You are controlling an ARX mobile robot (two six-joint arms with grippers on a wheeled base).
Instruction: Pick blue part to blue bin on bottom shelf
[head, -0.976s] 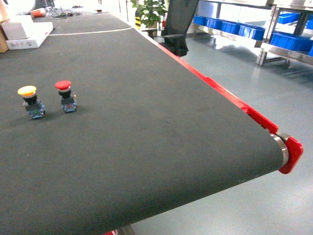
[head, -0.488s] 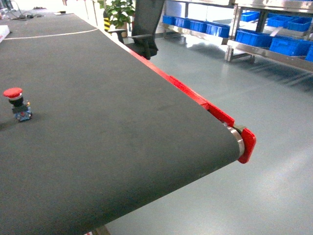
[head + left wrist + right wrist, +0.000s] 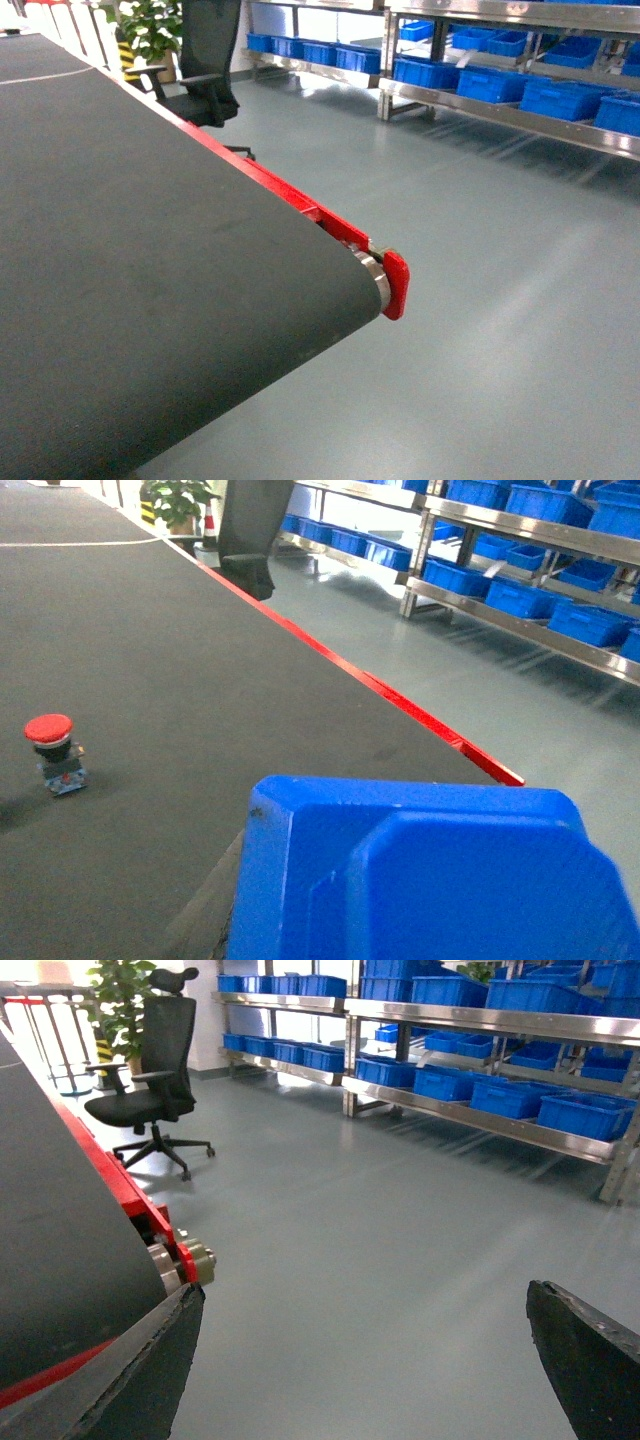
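Observation:
A large blue part [image 3: 430, 880] fills the bottom of the left wrist view, held close under the camera above the dark belt [image 3: 150, 660]; my left gripper's fingers are hidden behind it. My right gripper [image 3: 365, 1360] is open over the grey floor, its black fingertips [image 3: 150, 1370] wide apart with nothing between them. Blue bins [image 3: 492, 82] stand in a row on the bottom shelf [image 3: 500, 113] of the steel rack across the floor, also seen as blue bins [image 3: 585, 1115] on the bottom shelf [image 3: 480, 1115] in the right wrist view. Neither gripper shows in the head view.
The black conveyor belt [image 3: 130, 260] ends at a red end cap [image 3: 396, 285]. A red push button [image 3: 52, 752] stands on the belt. An office chair [image 3: 160, 1055] and a plant [image 3: 150, 25] stand beside it. Grey floor [image 3: 500, 300] lies between belt and rack.
The head view has swung right: the yellow and red buttons have left it, the belt's end has slid left, and the racks with blue bins have come closer into view.

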